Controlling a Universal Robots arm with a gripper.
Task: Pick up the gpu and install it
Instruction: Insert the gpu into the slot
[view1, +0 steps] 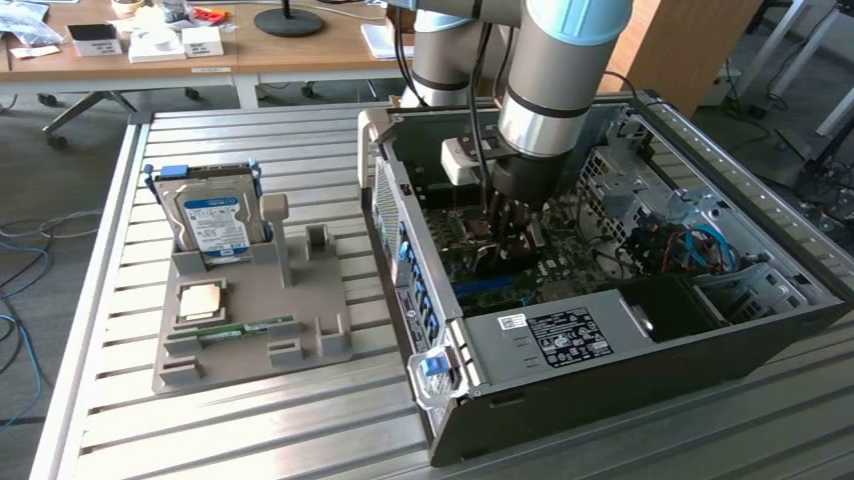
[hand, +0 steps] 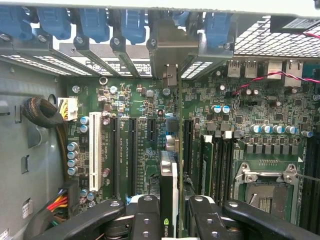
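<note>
The thin, flat gpu card (hand: 168, 182) with a dark face stands on its edge inside the open dark computer case (view1: 667, 330) — over the green motherboard (hand: 140, 110), among the long black slots. Whether it already sits in a slot cannot be told. The black gripper (hand: 172, 217) is closed partway on it — one finger on each side. Outside the case, a grey plastic holder (view1: 247, 335) carries a silver hard drive with a blue label (view1: 214, 215).

Room stock, viewed from the exterior camera
I list: slatted grey metal bench (view1: 240, 430); long light-wood desk (view1: 267, 55) behind; grey floor (view1: 54, 180).
</note>
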